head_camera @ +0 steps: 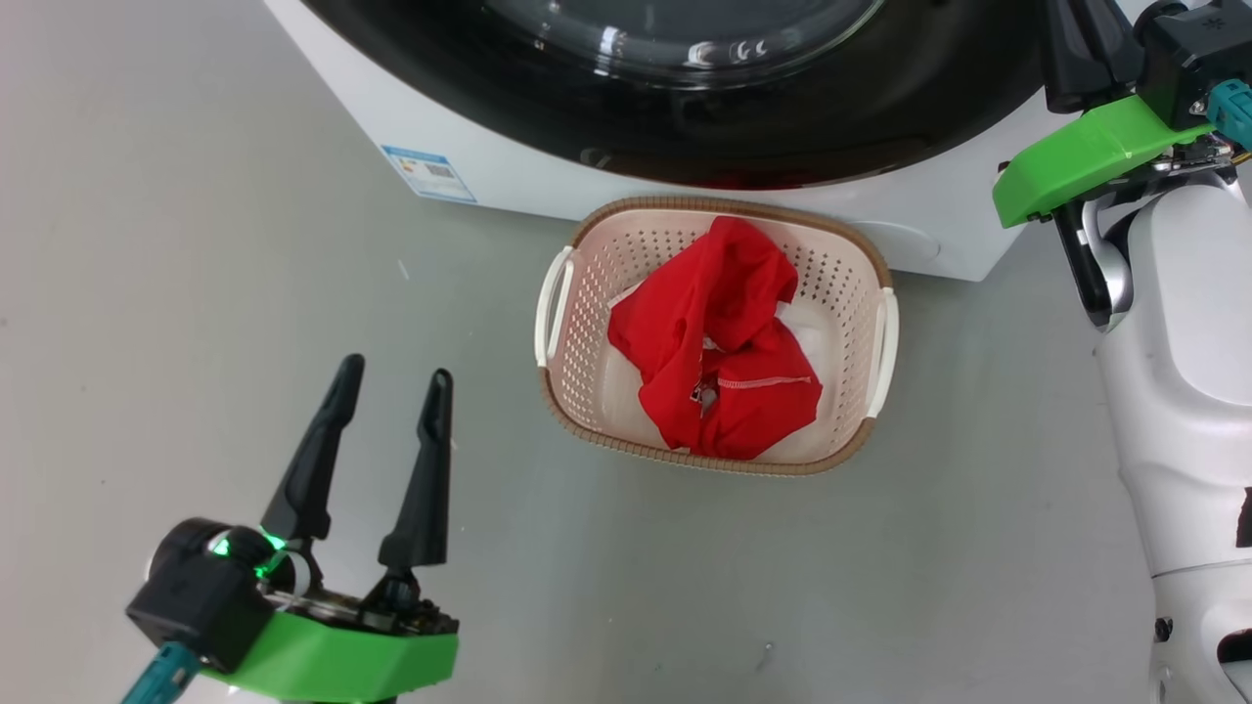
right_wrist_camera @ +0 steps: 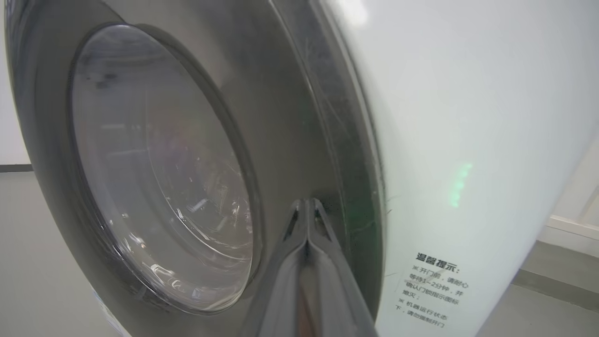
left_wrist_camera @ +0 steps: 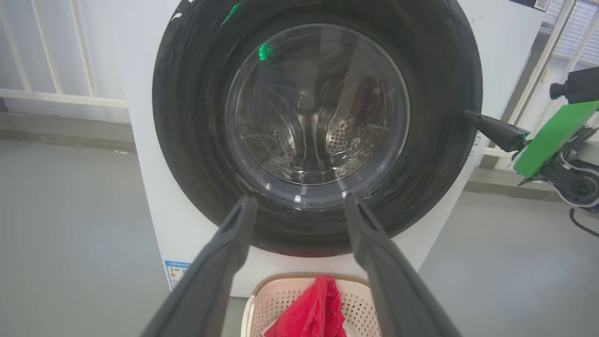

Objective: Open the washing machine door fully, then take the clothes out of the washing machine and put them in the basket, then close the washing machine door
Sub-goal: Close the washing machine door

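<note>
as basket (head_camera: 587,323) holds red clothes (head_camera: 719,342), door (left_wrist_camera: 196,140) closed

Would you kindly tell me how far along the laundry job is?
Done: the bright red fabric clothes lie in the cream perforated plastic basket, and the round black-rimmed glass door sits against the white washing machine. In hand: the shut right gripper has its tips at the door's rim; the open left gripper is empty. Left: perhaps only pressing the door home; whether it has latched cannot be told.
</note>
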Controlling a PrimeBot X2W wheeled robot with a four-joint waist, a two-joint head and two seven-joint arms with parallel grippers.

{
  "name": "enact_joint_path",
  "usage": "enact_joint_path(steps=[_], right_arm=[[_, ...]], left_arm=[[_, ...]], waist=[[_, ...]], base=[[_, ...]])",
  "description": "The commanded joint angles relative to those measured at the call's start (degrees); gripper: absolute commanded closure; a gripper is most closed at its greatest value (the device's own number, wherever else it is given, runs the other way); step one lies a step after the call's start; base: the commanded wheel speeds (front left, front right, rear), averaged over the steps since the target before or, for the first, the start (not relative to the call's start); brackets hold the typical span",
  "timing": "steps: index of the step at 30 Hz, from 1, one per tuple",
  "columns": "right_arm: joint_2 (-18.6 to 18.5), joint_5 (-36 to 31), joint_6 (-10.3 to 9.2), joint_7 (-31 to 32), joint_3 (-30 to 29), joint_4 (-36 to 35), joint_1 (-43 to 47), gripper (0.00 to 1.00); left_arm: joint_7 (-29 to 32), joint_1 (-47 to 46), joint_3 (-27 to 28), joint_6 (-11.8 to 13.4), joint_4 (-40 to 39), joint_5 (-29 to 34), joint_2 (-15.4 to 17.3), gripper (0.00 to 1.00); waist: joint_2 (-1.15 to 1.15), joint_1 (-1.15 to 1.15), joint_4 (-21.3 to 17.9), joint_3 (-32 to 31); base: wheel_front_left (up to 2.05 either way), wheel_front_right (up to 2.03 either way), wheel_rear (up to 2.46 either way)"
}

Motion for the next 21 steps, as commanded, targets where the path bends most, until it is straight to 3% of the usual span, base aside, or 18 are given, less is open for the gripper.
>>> enact_joint_path(steps=[1,8,9,10,11,12,13,21], right_arm=[[0.54,0.71,-0.56,-0.12,0.39,-1.33,-1.47,1.00],[1.80,7.28,-0.56,-0.12,5.96,-1.50,3.37,1.00],[1.90,8.05,-0.56,-0.12,6.55,-1.89,4.28,0.96],[1.99,8.62,-0.56,-0.12,7.12,-2.41,5.19,0.65],[2.07,9.13,-0.56,-0.12,7.67,-3.00,6.14,0.50],[2.14,9.65,-0.56,-0.12,8.19,-3.66,7.12,0.19],[2.20,10.04,-0.56,-0.12,8.70,-4.34,8.08,0.00],[2.35,13.28,-0.56,-0.12,11.17,-11.50,16.66,0.00]], left_arm=[[-0.46,-1.06,2.40,-0.17,-1.14,0.43,0.65,0.00],[-0.46,-0.56,3.26,0.04,0.13,-0.99,0.62,0.00],[-0.46,-0.49,3.37,0.16,0.44,-1.00,0.62,0.00],[-0.46,-0.41,3.54,0.33,0.80,-0.94,0.62,0.00],[-0.46,-0.29,3.68,0.48,1.23,-0.72,0.62,0.00],[-0.46,-0.18,3.85,0.66,1.64,-0.51,0.62,0.00],[-0.46,-0.09,4.09,0.88,2.03,-0.37,0.62,0.00],[-0.46,0.90,7.43,2.82,2.62,0.77,0.62,0.00]], waist=[[0.00,0.00,-0.40,-0.48],[0.00,0.00,-2.76,-3.07],[0.00,0.00,-3.21,-3.53],[0.00,0.00,-3.69,-3.99],[0.00,0.00,-4.18,-4.48],[0.00,0.00,-4.69,-4.98],[0.00,0.00,-5.21,-5.48],[0.00,0.00,-10.17,-9.85]], base=[[0.00,0.00,0.00],[0.00,0.00,0.00],[0.00,0.00,0.00],[0.00,0.00,0.00],[0.00,0.00,0.00],[0.00,0.00,0.00],[0.00,0.00,0.00],[0.00,0.00,0.00]])
